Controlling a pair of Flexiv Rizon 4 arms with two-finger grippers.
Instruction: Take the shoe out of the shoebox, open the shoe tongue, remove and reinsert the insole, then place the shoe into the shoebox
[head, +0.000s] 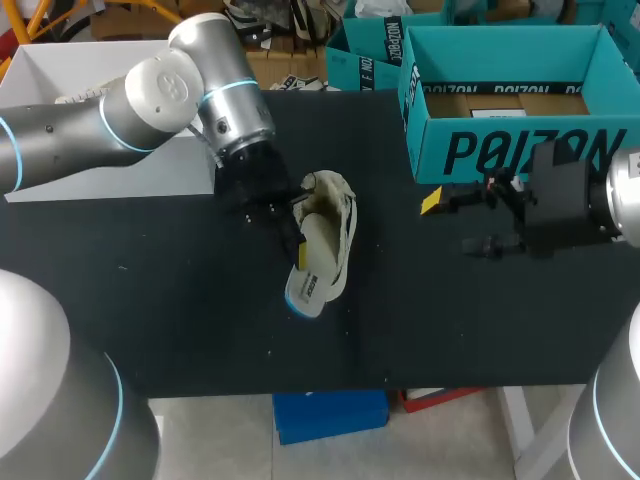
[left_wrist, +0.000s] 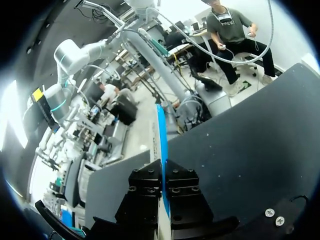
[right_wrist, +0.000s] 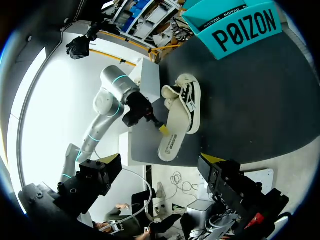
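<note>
A cream low-top shoe (head: 338, 215) stands on its sole in the middle of the black table (head: 180, 300). Its white insole (head: 312, 268), blue at the near end, sticks out of the shoe toward the front edge. My left gripper (head: 297, 243) is shut on the insole's edge, beside the shoe's opening. In the left wrist view the insole (left_wrist: 161, 135) shows edge-on as a thin blue strip between the closed fingers (left_wrist: 150, 187). My right gripper (head: 452, 224) hangs open and empty to the right of the shoe, in front of the teal shoebox (head: 510, 150). From the right wrist I see the shoe (right_wrist: 189, 95), the insole (right_wrist: 174, 137) and the shoebox (right_wrist: 240, 27).
The open shoebox stands at the back right with paper inside. A second teal box (head: 365, 55) stands behind it to the left. A white box stands under my left arm at the back left.
</note>
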